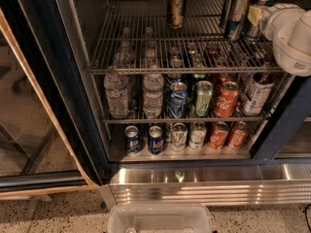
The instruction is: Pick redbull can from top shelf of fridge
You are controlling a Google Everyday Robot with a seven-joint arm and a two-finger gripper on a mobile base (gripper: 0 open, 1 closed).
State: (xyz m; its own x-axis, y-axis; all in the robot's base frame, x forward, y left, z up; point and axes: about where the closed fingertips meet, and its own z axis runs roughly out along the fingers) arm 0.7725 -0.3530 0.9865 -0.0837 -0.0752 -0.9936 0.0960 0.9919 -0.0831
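Observation:
Several redbull cans, tall, slim, silver and blue, stand in a cluster at the back right of the top shelf, a silver wire rack. My gripper is at the end of the white arm at the top right, right up against this cluster at can height. The arm hides part of the rightmost cans. A wider brown-gold can stands alone at the back middle of the same shelf. The fridge has a dark blue frame and a ribbed steel base.
The middle rack holds water bottles on the left and soda cans on the right. The bottom rack holds a row of short cans. The glass door stands open at the left. A clear plastic bin sits on the floor in front.

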